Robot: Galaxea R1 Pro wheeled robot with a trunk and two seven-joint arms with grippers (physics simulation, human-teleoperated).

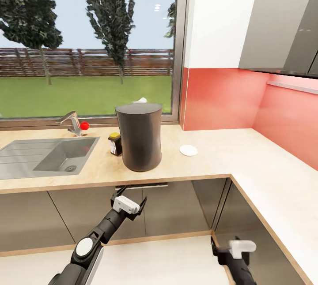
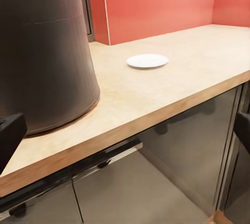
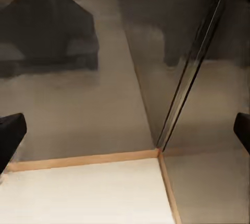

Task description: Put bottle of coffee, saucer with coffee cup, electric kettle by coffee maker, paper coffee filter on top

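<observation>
Going L to R across the long light beige wood-grain worktop (image 1: 229, 152): a grey steel sink (image 1: 26, 157) is sitting at the far L w/ a chrome tap (image 1: 70, 122) and a small red ball (image 1: 84, 125) behind it, well clear of the job; next, the small dark brown bottle of coffee w/ yellow cap (image 1: 115, 144) is standing upright just beside the tall dark grey matte coffee maker drum (image 1: 140, 137), on its L; a small white crumpled paper filter (image 1: 141, 100) is showing at the drum's top rear edge, prob. resting on the flat top, though contact is hard to tell; the small round flat white saucer (image 1: 188, 150) is lying near the drum on its R, apart from it, bare.

Handling, as a guess: saucer is looking light, stiff, glossy and breakable; lying flat it is offering only the thin rim to pinch, so a slip seems likely; drum is looking heavy and too wide to grip, best left alone.

Left end effector (image 1: 128, 200) is hovering below the worktop edge in front of the drum, fingers spread wide, holding nothing; right end effector (image 1: 221, 249) is hanging low by the grey cabinet fronts (image 1: 176, 210), dark fingertips wide apart in its wrist view, empty; the drum is crowding any L-side reach to the saucer.
</observation>
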